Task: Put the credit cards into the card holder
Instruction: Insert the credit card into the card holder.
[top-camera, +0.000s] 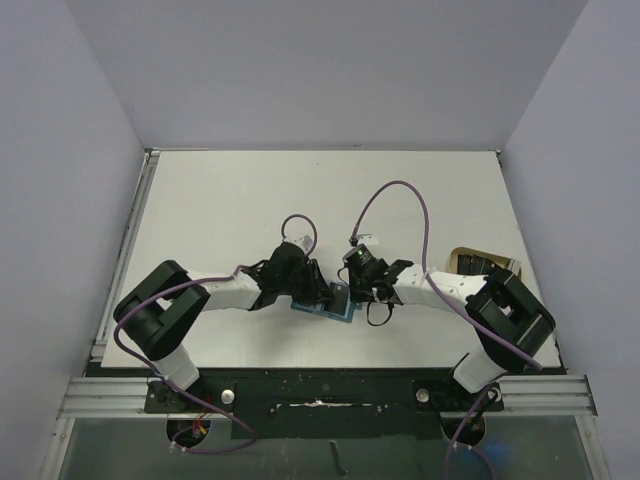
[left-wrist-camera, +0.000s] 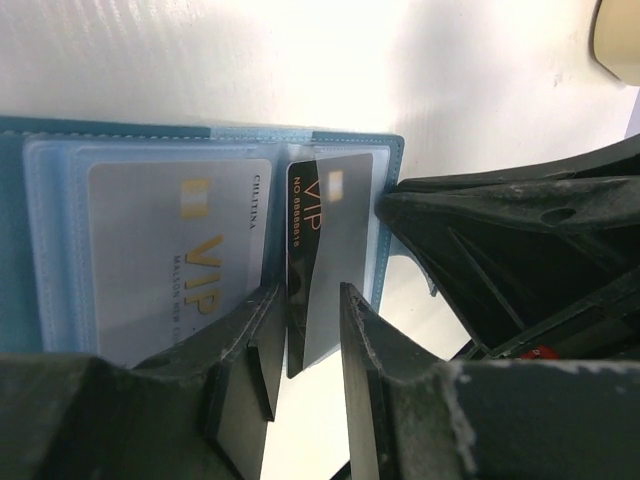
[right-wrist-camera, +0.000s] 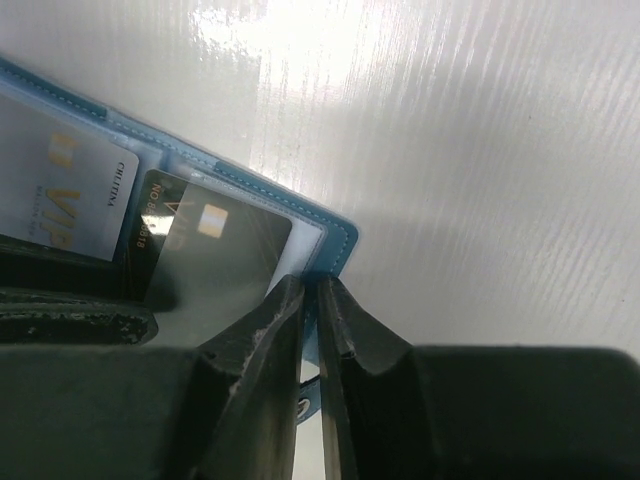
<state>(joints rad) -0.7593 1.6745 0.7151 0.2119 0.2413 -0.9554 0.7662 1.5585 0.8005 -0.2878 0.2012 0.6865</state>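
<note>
Two grippers meet over the open card holder (left-wrist-camera: 120, 127), which lies with its right side held tilted up off the white table (right-wrist-camera: 480, 150) near its front edge, between the arms. On the left, the left gripper (left-wrist-camera: 308, 300) has its fingers apart, astride the near end of a black VIP card (left-wrist-camera: 335, 230). Whether the pads touch the card cannot be told.

Inside the holder, a silver VIP card (left-wrist-camera: 170, 250) sits fully in the left clear sleeve. The black card to its right is only partly in its sleeve, with its near end sticking out.

At the holder's right edge, the right gripper (right-wrist-camera: 312, 300) has its fingers nearly together, pinched on the teal cover.

Both cards look thin, stiff, light and glossy, so they are likely to slip under a weak pinch. The black card's free end, held flat across its faces, seems the best place to grip and push. The sleeves look soft and may buckle or catch a corner. The holder itself looks light and would probably slide on the smooth table unless its cover edge is held.
</note>
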